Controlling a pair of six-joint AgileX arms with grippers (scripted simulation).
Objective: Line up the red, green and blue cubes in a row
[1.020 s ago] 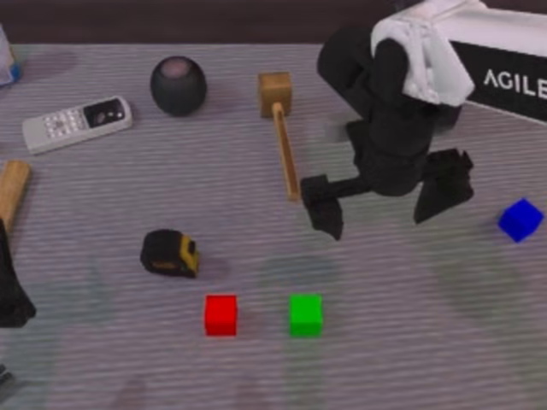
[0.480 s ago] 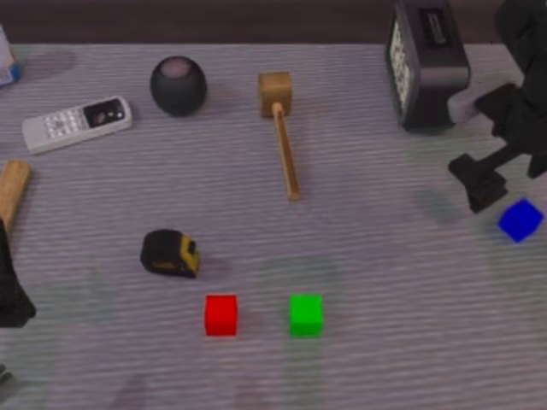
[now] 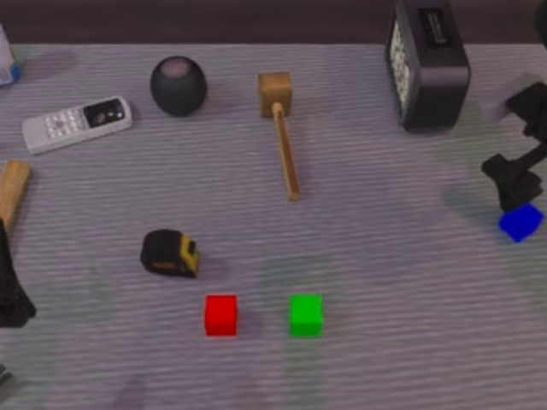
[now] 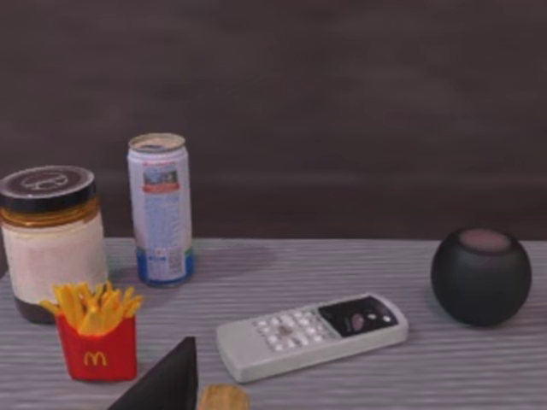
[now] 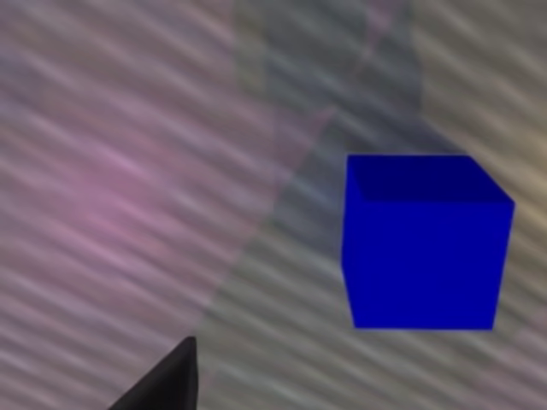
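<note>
The red cube [image 3: 220, 314] and the green cube [image 3: 305, 314] sit side by side near the table's front middle, a small gap between them. Alone at the far right lies the blue cube [image 3: 520, 223], which also shows in the right wrist view as the blue cube [image 5: 423, 243], resting on the cloth. My right gripper [image 3: 537, 175] hovers just behind and above it, open, with one fingertip [image 3: 511, 184] showing and the other past the picture's edge. Nothing is held. My left gripper [image 3: 10, 295] stays parked at the left edge.
A black-and-yellow tape measure [image 3: 171, 254] lies behind and to the left of the red cube. A wooden mallet [image 3: 282, 128], dark round speaker [image 3: 178, 85] and remote [image 3: 77, 124] lie at the back. A dark box [image 3: 427, 60] stands back right. A jar [image 4: 51, 239], can [image 4: 161, 209] and fries [image 4: 96, 342] stand far left.
My right arm swung from the table's middle to the right edge, ending over the blue cube and uncovering the dark box. The cubes and left arm have not moved.
</note>
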